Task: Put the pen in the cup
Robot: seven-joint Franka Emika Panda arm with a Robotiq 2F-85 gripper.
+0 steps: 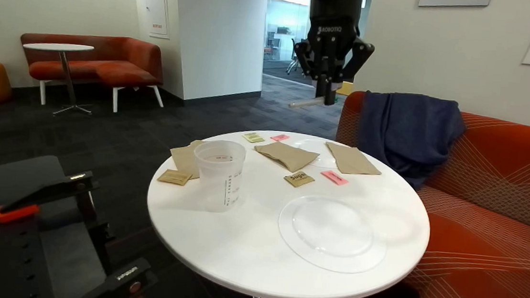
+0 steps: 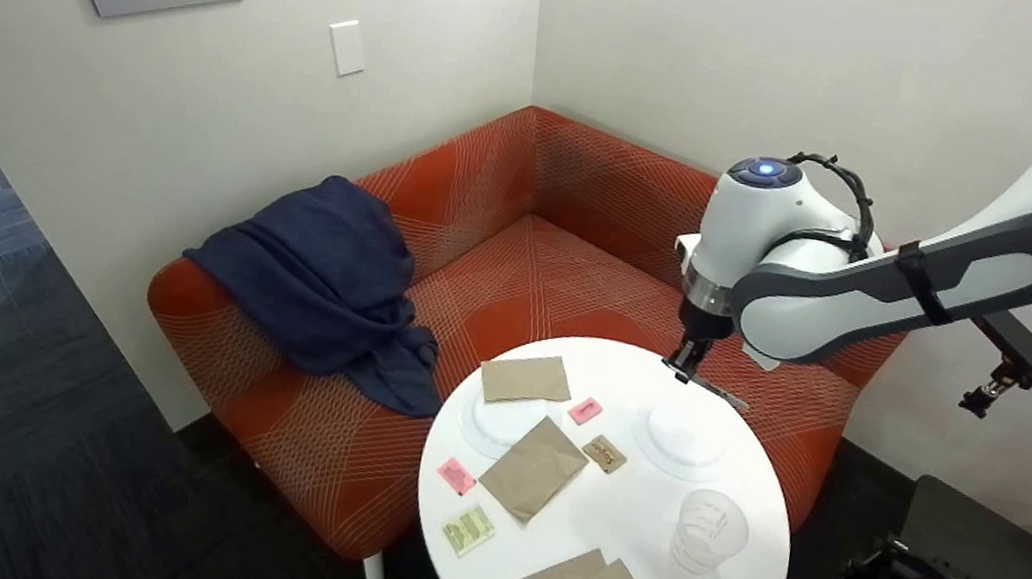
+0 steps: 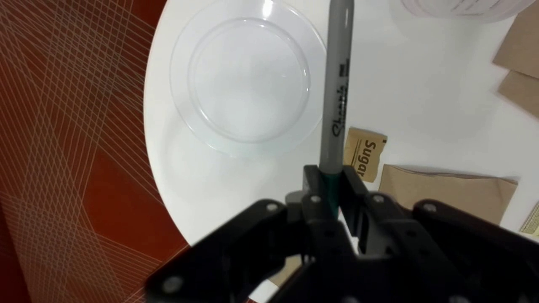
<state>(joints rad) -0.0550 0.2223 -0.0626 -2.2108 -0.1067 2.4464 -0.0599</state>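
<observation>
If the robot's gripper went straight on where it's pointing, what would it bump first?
Pointing down, the gripper would probably meet the round white table, between the clear plate and the Sugar packet, or maybe the plate's rim. The depth is hard to judge.

in an exterior view: cup [image 1: 216, 188] upright on table [image 1: 246, 255], left of a plate [image 1: 333, 232]; overlapping napkins [image 1: 184, 157] just behind and left of cup, a packet [image 1: 174, 177] at their edge. sugar packet [image 1: 299, 179] behind plate.
wrist view: pen [image 3: 337, 84] between fingers of gripper [image 3: 330, 171], above table; plate to its left, cup to its right.
in an exterior view: sofa [image 2: 570, 267] behind table, cloth [image 2: 307, 270] over sofa's left end; second plate [image 2: 487, 427] partly under another napkin [image 2: 526, 379].
</observation>
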